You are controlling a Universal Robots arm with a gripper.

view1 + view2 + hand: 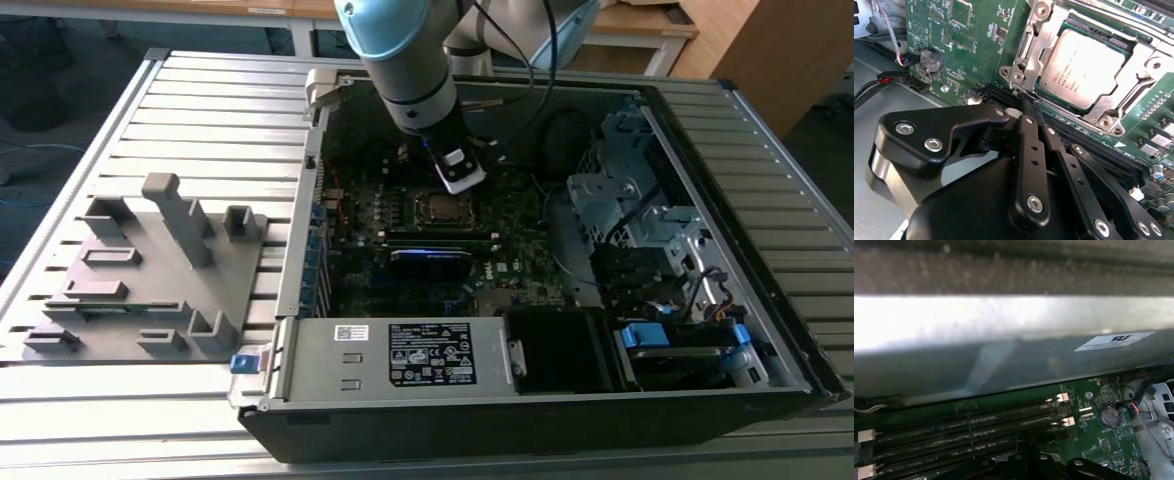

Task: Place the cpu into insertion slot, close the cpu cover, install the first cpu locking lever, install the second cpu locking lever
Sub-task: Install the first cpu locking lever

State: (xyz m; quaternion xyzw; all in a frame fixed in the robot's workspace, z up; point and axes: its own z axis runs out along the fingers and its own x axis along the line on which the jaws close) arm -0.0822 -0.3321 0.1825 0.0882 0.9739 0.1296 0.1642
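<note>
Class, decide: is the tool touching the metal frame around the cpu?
Touching. In the second wrist view, the tool's shut tips press against the cpu cover's corner beside the cpu.

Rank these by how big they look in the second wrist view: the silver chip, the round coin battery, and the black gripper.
1. Gripper, though its closeness to the camera inflates it.
2. Chip, seated under its metal frame.
3. Coin battery, clearly the smallest.

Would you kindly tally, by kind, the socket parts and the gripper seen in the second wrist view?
Square silver-grey metal cpu, seated in the socket: 1
Dark-silver metal frame cpu cover, closed around it: 1
Black gripper, tips at the socket's corner: 1
Round silver coin battery: 1
Total: 4
</note>
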